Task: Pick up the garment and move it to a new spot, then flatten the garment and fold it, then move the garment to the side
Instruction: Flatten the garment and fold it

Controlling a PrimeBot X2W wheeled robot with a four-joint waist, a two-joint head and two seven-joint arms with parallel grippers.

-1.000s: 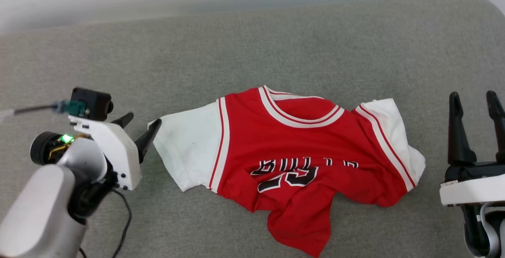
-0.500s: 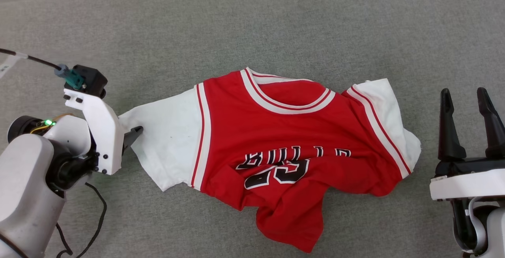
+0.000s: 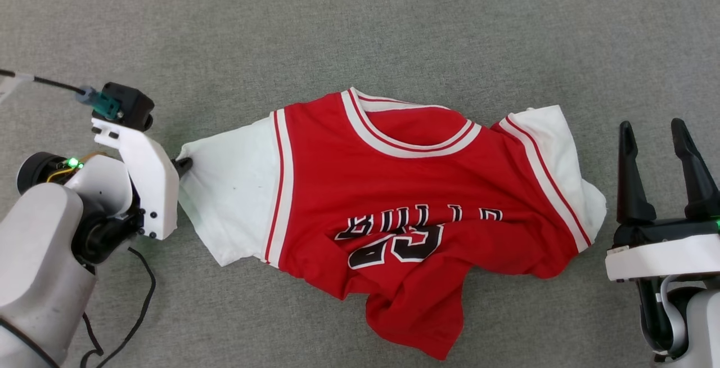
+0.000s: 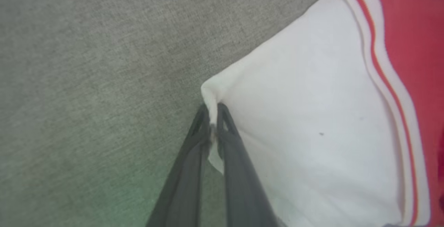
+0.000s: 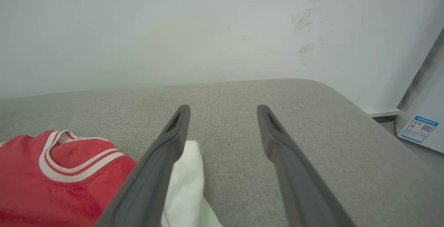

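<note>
- While the left gripper (image 4: 212,110) is clamping its dark fingers on the outer corner of the white sleeve (image 3: 230,193), we are reading this as the pick-up step.
- We are seeing the garment (image 3: 394,199) lying about the middle of the grey cushion (image 3: 394,30), its long axis running sleeve to sleeve from the cushion's left to its right, collar (image 3: 410,149) toward the cushion's far edge.
- From the clamped fingers the whole garment is extending to the robot's right, so a pull toward the cushion's left would probably be dragging cloth along that axis.
- The right gripper (image 3: 651,131) is hovering near the cushion's right side, fingers spread with nothing between them, just beside the other sleeve (image 3: 557,148) and apart from it.
- We are noting red cloth, face up, with black white-edged lettering (image 3: 405,233) half sunk in a fold and the lower hem (image 3: 416,317) bunching toward the cushion's near edge.
- Whether the pinch is taking both sleeve layers or one, we cannot tell; it is looking like a thin bite.
</note>
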